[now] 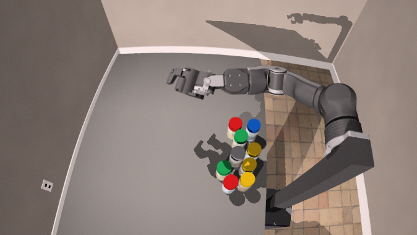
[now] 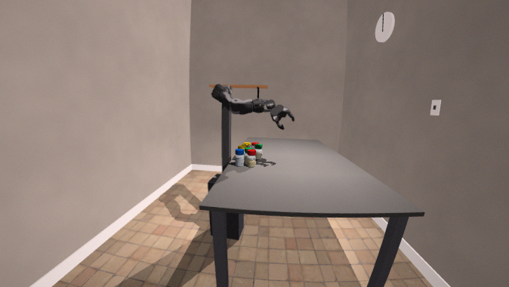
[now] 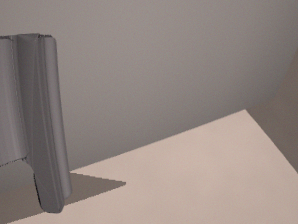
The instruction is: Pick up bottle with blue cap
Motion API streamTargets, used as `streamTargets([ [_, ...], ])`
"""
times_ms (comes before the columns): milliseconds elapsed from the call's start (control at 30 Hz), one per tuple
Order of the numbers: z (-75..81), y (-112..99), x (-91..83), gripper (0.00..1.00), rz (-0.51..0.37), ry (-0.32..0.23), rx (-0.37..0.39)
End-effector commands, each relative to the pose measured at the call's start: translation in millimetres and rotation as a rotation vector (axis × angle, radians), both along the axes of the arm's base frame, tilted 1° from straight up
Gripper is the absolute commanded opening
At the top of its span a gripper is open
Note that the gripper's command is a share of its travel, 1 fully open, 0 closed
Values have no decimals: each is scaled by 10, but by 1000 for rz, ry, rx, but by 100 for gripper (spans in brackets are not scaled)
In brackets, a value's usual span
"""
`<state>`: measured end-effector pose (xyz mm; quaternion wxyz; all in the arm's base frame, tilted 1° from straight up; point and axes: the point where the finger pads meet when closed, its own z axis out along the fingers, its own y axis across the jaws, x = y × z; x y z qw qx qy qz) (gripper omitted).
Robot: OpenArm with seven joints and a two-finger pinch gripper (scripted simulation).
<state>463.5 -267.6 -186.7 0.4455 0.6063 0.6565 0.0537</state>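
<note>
Blue cap marks the target bottle (image 1: 253, 128), which stands upright on the bench (image 1: 154, 139) at the 1 o'clock corner of a 9-bottle cluster in the top view. A red-capped bottle (image 1: 234, 127) stands just beside it at 9 o'clock, and a green-capped bottle (image 1: 240, 138) crowds it at 7 o'clock. Sides facing 12 and 3 o'clock look free.

The gripper (image 1: 180, 84) hangs high over the bench, well apart from the cluster toward 10 o'clock. Its fingers are partly spread and pinch nothing.

Handling judgement: the bottle looks small, rigid and light, with a smooth rounded wall that may slip or rotate under pivoting fingers. Take hold on the body just below the cap, with 1 finger entering the narrow gap on the red-capped side. Expect neighbouring bottles to be nudged; tipping them is the main risk.
</note>
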Motion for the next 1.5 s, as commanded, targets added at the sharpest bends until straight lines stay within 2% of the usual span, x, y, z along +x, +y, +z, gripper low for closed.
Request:
streamTargets([
  [0, -1, 9, -3, 45, 2, 6, 7],
  [133, -14, 44, -36, 45, 23, 19, 24],
  [433, -245, 392, -401, 45, 214, 210, 209],
  [667, -245, 392, -401, 45, 214, 210, 209],
  [1000, -326, 817, -954, 45, 472, 407, 365],
  [1233, -326, 817, -954, 45, 472, 407, 365],
  [1467, -291, 1088, -1439, 45, 676, 542, 445],
])
